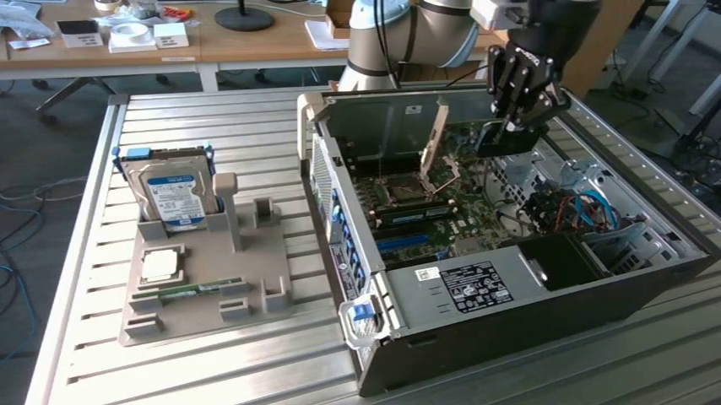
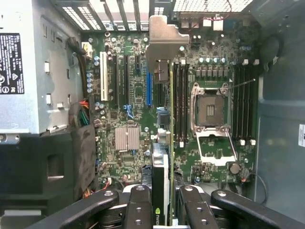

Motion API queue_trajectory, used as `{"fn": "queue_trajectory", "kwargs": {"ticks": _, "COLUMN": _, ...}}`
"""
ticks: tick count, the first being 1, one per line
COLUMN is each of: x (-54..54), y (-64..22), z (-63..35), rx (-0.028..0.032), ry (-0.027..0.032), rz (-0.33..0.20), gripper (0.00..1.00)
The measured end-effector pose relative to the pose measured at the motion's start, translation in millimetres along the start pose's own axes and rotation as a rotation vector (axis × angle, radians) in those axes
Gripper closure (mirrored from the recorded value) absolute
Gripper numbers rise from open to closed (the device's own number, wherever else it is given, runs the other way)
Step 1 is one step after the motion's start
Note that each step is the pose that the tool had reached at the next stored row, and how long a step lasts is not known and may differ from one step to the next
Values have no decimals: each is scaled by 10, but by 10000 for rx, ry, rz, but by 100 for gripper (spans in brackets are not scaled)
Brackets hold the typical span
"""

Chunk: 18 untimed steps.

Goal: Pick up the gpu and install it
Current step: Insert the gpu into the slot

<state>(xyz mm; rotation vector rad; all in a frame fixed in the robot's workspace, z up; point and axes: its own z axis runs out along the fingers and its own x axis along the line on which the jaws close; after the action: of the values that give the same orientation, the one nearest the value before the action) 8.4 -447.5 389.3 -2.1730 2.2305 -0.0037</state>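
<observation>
Hard drive [image 1: 171, 198] is standing upright in the grey holder [image 1: 265, 299], RAM stick [image 1: 186, 291] is lying flat there, open computer case [image 1: 541, 329] is sitting alongside.

LIGHT: bright, even daylight on the slatted table [image 1: 225, 118], soft sheen along its ribs | SHADOW: computer case [image 1: 507, 337] dim inside toward the exterior view's right, near wall almost black | GLARE: silver bracket of the gpu [image 2: 162, 43] washes pale in the wrist view | FOCUS: motherboard [image 2: 128, 95] evenly lit and crisp, gripper fingers [image 2: 138, 210] dark, tiny highlights on the bolts
</observation>
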Motion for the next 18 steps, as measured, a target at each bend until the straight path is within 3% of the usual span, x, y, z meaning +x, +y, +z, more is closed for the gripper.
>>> {"fn": "queue_trajectory", "kwargs": {"ticks": 8, "x": 34, "y": 44, "z": 121, "rx": 2, "ry": 0, "rz": -3, "gripper": 73}}
{"fn": "queue_trajectory", "kwargs": {"ticks": 18, "x": 76, "y": 45, "z": 126, "rx": 1, "ry": 0, "rz": -1, "gripper": 73}}
